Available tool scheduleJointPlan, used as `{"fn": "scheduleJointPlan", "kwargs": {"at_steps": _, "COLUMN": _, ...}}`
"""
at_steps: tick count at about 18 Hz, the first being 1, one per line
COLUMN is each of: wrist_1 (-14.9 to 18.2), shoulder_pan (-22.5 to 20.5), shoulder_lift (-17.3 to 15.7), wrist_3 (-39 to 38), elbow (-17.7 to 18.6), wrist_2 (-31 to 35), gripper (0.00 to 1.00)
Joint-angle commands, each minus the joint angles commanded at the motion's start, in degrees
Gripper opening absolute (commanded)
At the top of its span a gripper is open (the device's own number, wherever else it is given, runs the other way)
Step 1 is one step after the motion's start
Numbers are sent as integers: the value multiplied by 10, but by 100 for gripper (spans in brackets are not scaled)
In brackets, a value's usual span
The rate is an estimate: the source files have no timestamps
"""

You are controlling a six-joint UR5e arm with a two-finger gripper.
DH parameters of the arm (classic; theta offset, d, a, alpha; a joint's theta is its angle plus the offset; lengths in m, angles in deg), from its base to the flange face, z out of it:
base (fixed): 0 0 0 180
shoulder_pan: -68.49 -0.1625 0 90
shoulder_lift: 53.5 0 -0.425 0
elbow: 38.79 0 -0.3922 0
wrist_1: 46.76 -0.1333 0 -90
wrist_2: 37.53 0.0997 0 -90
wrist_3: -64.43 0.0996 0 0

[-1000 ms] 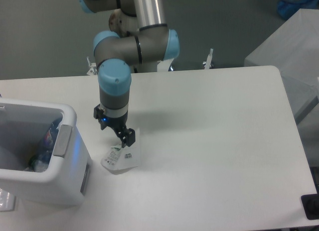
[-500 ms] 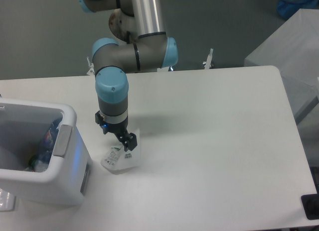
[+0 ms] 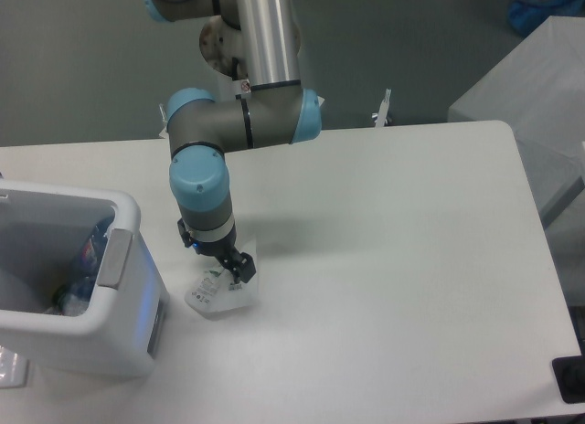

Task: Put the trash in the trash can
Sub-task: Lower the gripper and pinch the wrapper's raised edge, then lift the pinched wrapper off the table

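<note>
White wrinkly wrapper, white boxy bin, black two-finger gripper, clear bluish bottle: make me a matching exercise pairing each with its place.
Things:
1. white wrinkly wrapper
2. white boxy plastic bin
3. black two-finger gripper
4. clear bluish plastic bottle

Places:
A. at the table's left edge
B. inside the bin
C. flat on the table, right of the bin
D. low over the wrapper's top edge

Pairs: 1-C, 2-A, 3-D, 4-B

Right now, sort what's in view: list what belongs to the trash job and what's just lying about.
Belongs to the job:
- white wrapper on the table, under the gripper
- trash can at the left
- bluish bottle, already lying in the can

Just about:
- white table
- grey box beyond the far right corner
- small white clamps at the far edge
</note>
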Motion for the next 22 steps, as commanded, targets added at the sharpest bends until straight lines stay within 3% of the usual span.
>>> {"fn": "scheduleJointPlan", "kwargs": {"at_steps": 1, "wrist_1": 2, "shoulder_pan": 1, "shoulder_lift": -6, "wrist_3": -1, "elbow": 2, "wrist_2": 0, "gripper": 0}}
{"fn": "scheduleJointPlan", "kwargs": {"at_steps": 5, "wrist_1": 4, "shoulder_pan": 0, "shoulder_lift": -36, "wrist_3": -2, "elbow": 5, "wrist_2": -7, "gripper": 0}}
{"fn": "scheduleJointPlan", "kwargs": {"at_steps": 15, "wrist_1": 10, "shoulder_pan": -2, "shoulder_lift": -65, "wrist_3": -19, "elbow": 7, "wrist_2": -8, "gripper": 0}}
{"fn": "scheduleJointPlan", "kwargs": {"at_steps": 22, "wrist_1": 11, "shoulder_pan": -27, "shoulder_lift": -168, "wrist_3": -23, "elbow": 7, "wrist_2": -23, "gripper": 0}}
